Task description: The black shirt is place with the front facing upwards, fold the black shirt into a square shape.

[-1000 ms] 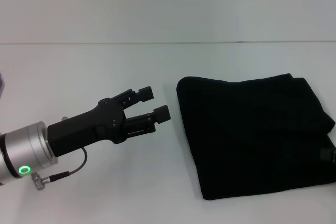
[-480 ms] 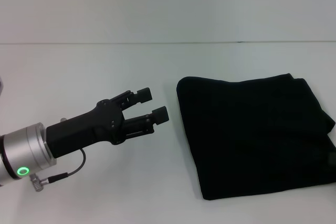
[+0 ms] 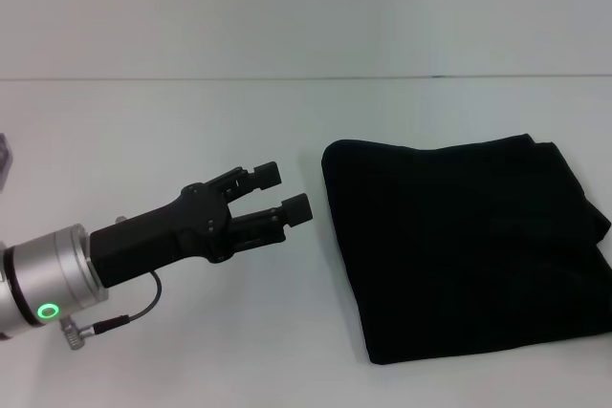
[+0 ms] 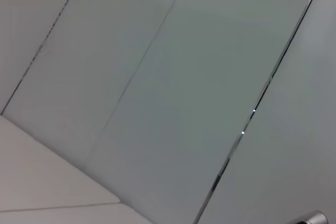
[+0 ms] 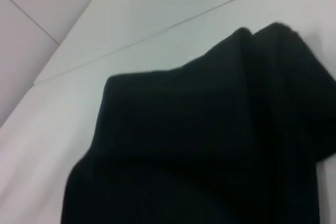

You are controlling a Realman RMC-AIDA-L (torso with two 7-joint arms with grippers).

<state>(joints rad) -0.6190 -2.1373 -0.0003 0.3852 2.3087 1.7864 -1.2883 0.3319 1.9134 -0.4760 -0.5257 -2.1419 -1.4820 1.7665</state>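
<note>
Little has moved over the last second: the left hand [image 3: 277, 193] has all but kept its place and remains above the bare desk [image 3: 191, 121] just beside the near-left edge of the black shirt [image 3: 464, 246]. Its two fingers stand apart with nothing between them, so it is open and empty. At the right edge of the head view, a small dark shape that overlapped the shirt a second ago is gone, which I read as the right hand shifting just out of view. The right hand itself shows in no picture now, so its state cannot be told; its wrist camera looks down on the shirt [image 5: 210, 140] from nearby.

The shirt lies flat on the right part of the desk as a compact, roughly four-sided bundle, with stacked layers visible along its far right corner. No lettering or neck label shows, so the printed front appears to be folded inside. Its outline has not shifted between the earlier pictures and this one.

Judging from this, the folding looks finished or very nearly so: the cloth already forms something close to a square, though the near edge runs slightly slanted. With one hand empty and off the fabric and the other out of sight, what remains is probably only a small tidy of an edge, then a retreat to rest.
</note>
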